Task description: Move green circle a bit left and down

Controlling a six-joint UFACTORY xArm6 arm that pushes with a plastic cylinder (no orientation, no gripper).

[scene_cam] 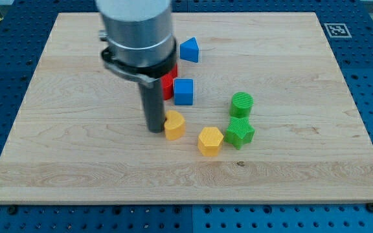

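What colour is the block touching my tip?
Yellow, seen in the camera view, just right of my tip.

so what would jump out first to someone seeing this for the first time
The big grey arm body fills the view's top, with its dark rod coming down to my tip, right against the left side of a yellow block. Next comes the loose arc of coloured blocks on the wooden board: the green circle sits at the view's right, directly above a green star, with a yellow hexagon beside the star.
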